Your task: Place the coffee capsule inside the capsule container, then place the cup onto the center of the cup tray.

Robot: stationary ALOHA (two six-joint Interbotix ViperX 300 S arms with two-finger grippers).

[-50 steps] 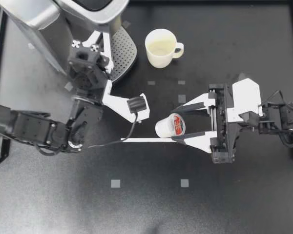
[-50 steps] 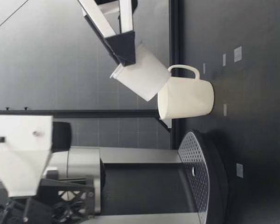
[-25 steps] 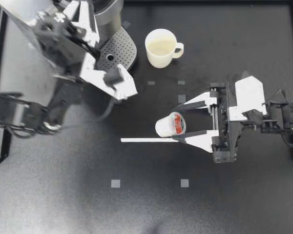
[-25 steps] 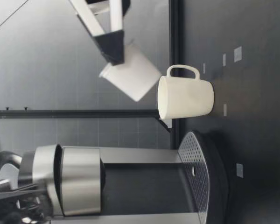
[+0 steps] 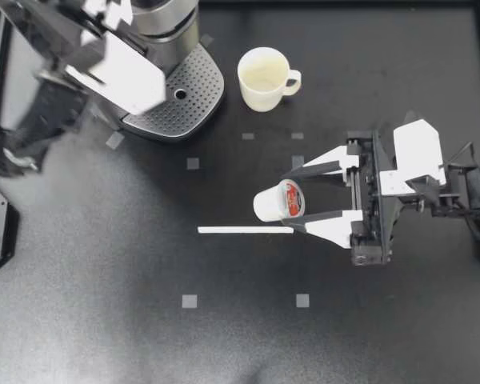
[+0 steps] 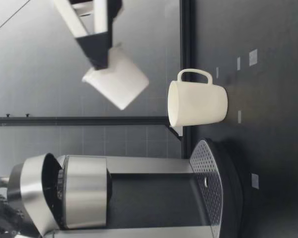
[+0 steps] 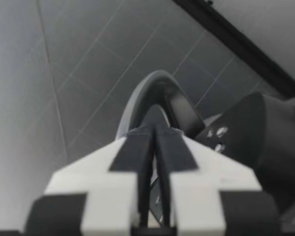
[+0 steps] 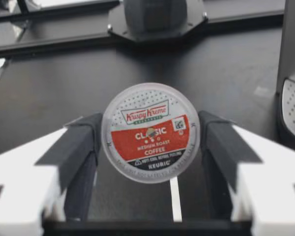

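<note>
Right pincer clamps the white, red-lidded coffee capsule; the silver machine's open capsule container lies toward eleven o'clock, well apart.

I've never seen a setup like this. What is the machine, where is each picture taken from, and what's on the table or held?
This is a robot with two arms at a black table, each ending in a two-fingered claw. One picture looks straight down, one looks across at table height, and two come from cameras on the wrists. On the table stand a coffee machine with a perforated cup tray, and a cream cup beside it. The right claw grips a coffee capsule in the air, foil lid facing its wrist camera. The left claw, blurred, is up at the machine, whose lid stands open; its fingers are pressed together.
</note>
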